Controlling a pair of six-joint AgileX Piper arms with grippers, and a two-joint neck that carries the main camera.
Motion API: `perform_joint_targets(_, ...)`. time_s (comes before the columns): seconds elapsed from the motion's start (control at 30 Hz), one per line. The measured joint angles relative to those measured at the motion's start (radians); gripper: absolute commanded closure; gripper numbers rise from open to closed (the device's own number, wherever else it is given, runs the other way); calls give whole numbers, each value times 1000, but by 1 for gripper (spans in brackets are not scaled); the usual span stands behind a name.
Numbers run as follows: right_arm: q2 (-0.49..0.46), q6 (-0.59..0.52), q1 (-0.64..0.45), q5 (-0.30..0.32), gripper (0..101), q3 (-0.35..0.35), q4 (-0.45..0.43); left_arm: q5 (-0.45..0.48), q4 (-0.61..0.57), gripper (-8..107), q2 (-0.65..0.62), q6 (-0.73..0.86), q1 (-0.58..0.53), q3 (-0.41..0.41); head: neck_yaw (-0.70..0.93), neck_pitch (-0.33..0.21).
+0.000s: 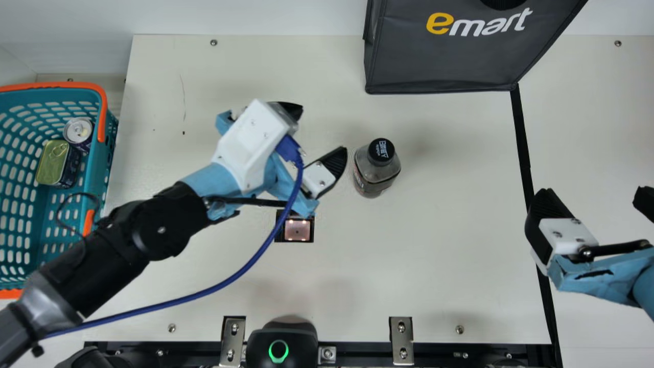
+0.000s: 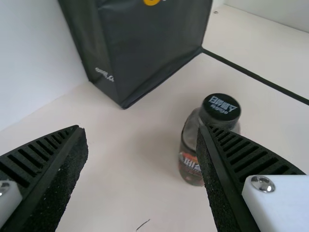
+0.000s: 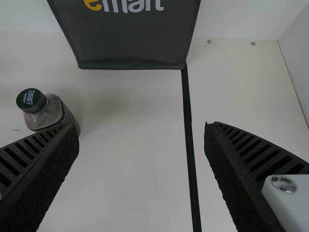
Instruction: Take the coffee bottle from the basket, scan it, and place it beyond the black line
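The coffee bottle point(image 1: 377, 166) stands upright on the table, left of the black line point(image 1: 523, 148) in the main view. My left gripper point(image 1: 321, 134) is open just left of it, with nothing between its fingers. In the left wrist view the bottle point(image 2: 190, 145) is partly behind one finger of my left gripper point(image 2: 142, 133). My right gripper point(image 1: 592, 197) stands open by the black line at the right, and in the right wrist view the line runs between the fingers of my right gripper point(image 3: 142, 125). The basket point(image 1: 96, 168) is at the far left.
Two cans, one round point(image 1: 78, 131) and one squarish point(image 1: 52, 163), lie in the basket. A scanner window point(image 1: 297, 230) is set in the table below my left gripper. A dark bag point(image 1: 449, 56) stands at the back. A black device point(image 1: 281, 342) sits at the front edge.
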Motion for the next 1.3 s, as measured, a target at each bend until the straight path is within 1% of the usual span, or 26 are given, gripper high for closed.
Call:
perform_joint_targets(0.4, 0, 0, 0, 0, 11, 0, 0, 37, 130, 9, -99, -146, 112, 55, 0, 0)
perform_joint_targets(0.77, 0, 0, 0, 3, 11, 0, 0, 74, 207, 9, -169, -222, 202, 91, 0, 0)
perform_joint_targets(1.03, 0, 0, 0, 3, 11, 0, 0, 108, 218, 9, -218, -234, 274, 114, 0, 0)
perform_joint_targets(1.3, 0, 0, 0, 3, 11, 0, 0, 151, 201, 9, -269, -226, 353, 135, 0, 0)
